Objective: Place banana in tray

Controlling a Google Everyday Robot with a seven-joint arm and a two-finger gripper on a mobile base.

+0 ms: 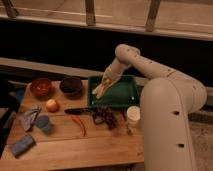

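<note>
The dark green tray point(131, 98) lies at the back right of the wooden table. My gripper point(105, 81) reaches down over the tray's left part and is opening around the pale yellow banana point(99, 90). The banana hangs from the gripper, its lower end just above or touching the tray floor near the left rim; I cannot tell which. The arm comes in from the right, over the tray.
Two round brown bowls point(41, 86) point(71, 85) stand left of the tray. An orange fruit point(51, 105), a red chili point(79, 125), a dark utensil point(77, 111), a dark bunch point(105, 118) and a white cup point(133, 115) lie in front. A cloth point(29, 118) and a blue sponge point(21, 145) are at the left.
</note>
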